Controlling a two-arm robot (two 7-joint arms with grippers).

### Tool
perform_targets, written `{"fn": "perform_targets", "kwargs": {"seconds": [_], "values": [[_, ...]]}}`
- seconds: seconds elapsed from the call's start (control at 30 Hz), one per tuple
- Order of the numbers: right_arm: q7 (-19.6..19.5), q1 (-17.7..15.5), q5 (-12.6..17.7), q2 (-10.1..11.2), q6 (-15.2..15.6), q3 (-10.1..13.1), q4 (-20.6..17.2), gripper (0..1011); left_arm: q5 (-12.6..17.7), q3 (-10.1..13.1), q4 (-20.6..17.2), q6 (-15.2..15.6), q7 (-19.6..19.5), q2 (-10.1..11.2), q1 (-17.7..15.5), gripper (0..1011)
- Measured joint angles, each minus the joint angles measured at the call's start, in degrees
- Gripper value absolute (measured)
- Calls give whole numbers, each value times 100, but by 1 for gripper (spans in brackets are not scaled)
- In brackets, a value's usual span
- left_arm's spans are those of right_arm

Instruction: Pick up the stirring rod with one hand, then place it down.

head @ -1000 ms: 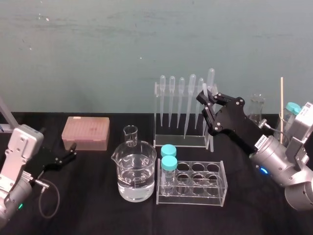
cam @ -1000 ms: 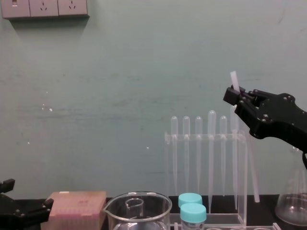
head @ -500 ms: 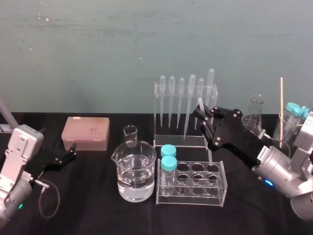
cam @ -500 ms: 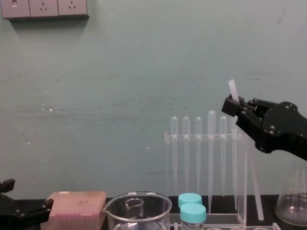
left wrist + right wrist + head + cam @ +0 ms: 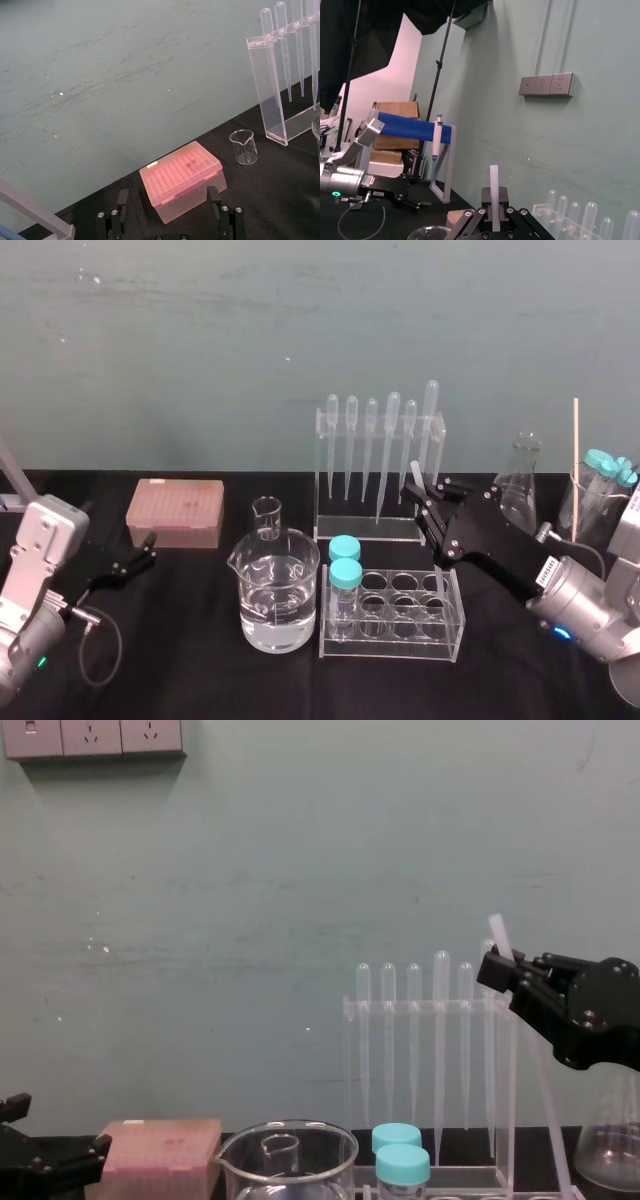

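Translucent stirring rod (image 5: 497, 934) pinched in R tool (image 5: 499, 970); L tool (image 5: 148, 549) parked low-left.

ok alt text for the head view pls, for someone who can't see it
The right gripper holds the stirring rod nearly upright, close to a clear tube rack on a black table. A beaker of water stands to the rack's left and a pipette stand behind it. The left gripper rests open at far left.

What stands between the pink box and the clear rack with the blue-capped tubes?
In the head view, a large glass beaker part-filled with clear liquid stands between the pink box and the tube rack, with a small beaker just behind it.
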Motion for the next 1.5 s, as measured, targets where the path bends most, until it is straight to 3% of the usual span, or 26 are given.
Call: {"fn": "perform_targets", "kwargs": {"seconds": [0.3,0.63,0.93,1.5], "values": [[68,20,37,-13,34,-31,142,70,0,0,0,0,0,0,0,1000],[230,214,123,-119,124,-155,607,70,0,0,0,0,0,0,0,1000],[294,392,10,-151,294,-327,984,70,0,0,0,0,0,0,0,1000],[219,516,-169,-99,683,-530,1157,69,0,0,0,0,0,0,0,1000]]}}
